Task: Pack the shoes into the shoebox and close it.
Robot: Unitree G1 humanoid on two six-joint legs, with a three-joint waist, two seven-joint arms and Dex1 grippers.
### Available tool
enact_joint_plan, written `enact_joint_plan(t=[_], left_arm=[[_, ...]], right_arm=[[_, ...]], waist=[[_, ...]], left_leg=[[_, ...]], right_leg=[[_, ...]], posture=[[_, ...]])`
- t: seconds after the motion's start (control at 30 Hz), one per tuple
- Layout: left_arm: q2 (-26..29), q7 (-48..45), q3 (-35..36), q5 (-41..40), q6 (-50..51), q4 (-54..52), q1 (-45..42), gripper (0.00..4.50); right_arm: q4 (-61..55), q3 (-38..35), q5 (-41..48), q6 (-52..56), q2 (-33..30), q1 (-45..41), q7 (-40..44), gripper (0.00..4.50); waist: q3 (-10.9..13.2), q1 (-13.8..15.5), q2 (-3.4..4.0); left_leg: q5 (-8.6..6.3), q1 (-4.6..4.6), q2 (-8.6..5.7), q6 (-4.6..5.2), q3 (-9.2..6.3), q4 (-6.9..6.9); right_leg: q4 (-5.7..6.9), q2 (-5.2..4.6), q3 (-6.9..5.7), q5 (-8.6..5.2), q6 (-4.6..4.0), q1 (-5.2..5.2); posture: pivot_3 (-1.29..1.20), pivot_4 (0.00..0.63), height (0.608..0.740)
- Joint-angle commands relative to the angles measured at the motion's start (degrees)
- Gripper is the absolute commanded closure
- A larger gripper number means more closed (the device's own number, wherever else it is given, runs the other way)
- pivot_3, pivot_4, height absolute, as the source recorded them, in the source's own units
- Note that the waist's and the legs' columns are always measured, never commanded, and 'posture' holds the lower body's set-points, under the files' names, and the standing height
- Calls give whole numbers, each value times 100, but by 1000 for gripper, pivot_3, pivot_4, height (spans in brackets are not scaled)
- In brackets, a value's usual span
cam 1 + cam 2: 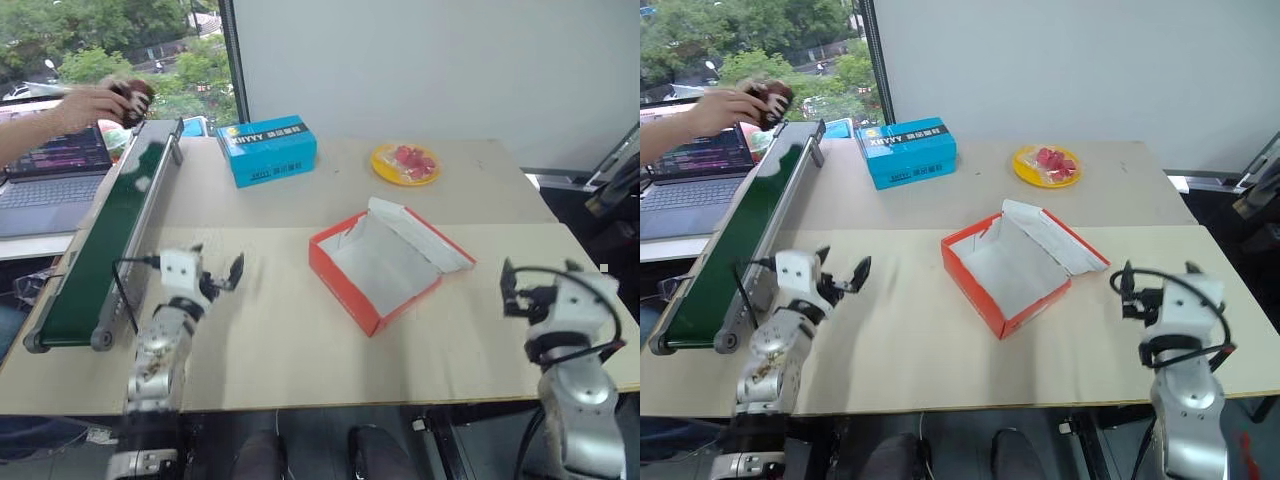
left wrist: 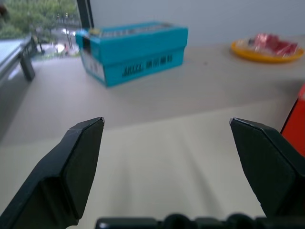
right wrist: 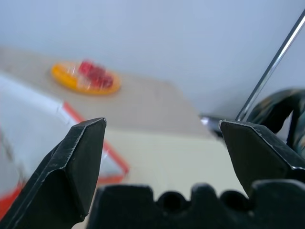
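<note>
Both grippers — left [image 1: 222,274], right [image 1: 512,290] — spread, empty. Shoebox [image 1: 345,272] open btwn them; shoe [image 1: 134,100] in person's hand [image 1: 88,105] over conveyor [image 1: 100,240]. Packing not begun — next needs shoe w/in reach.

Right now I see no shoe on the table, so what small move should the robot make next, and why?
Probably wait with both jaws open. The shoebox lies open and empty, while a person's hand holds a dark shoe at the far end of the green conveyor, out of the left gripper's reach.
</note>
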Motion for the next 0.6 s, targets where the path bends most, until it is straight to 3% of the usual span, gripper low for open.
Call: enact_joint_plan(t=[0.03, 0.27, 0.6], left_arm=[[36, 267, 43, 1, 327, -463, -264, 0], [148, 673, 203, -139, 1482, -1447, -509, 0], [380, 1061, 1075, -573, 2698, -2518, -137, 0]], right_arm=[[-80, 418, 137, 356, -298, -959, 348, 38], [1568, 1436, 1184, 977, -166, -2646, 1944, 38], [2831, 1731, 1314, 636, 212, -3486, 2504, 38]], waist=[[0, -6, 0], [3, 23, -4], [5, 20, -3]], left_leg=[[0, 6, -1, 0, -1, 0], [0, 1, -1, 1, -8, 0], [1, -19, 0, 1, -16, 2]], right_leg=[[1, 2, -1, 0, -1, 5], [-1, 9, -3, 3, 2, 9], [-2, -3, -14, 9, 10, -4]], posture=[[0, 150, 740], [0, 150, 740], [0, 150, 740]])
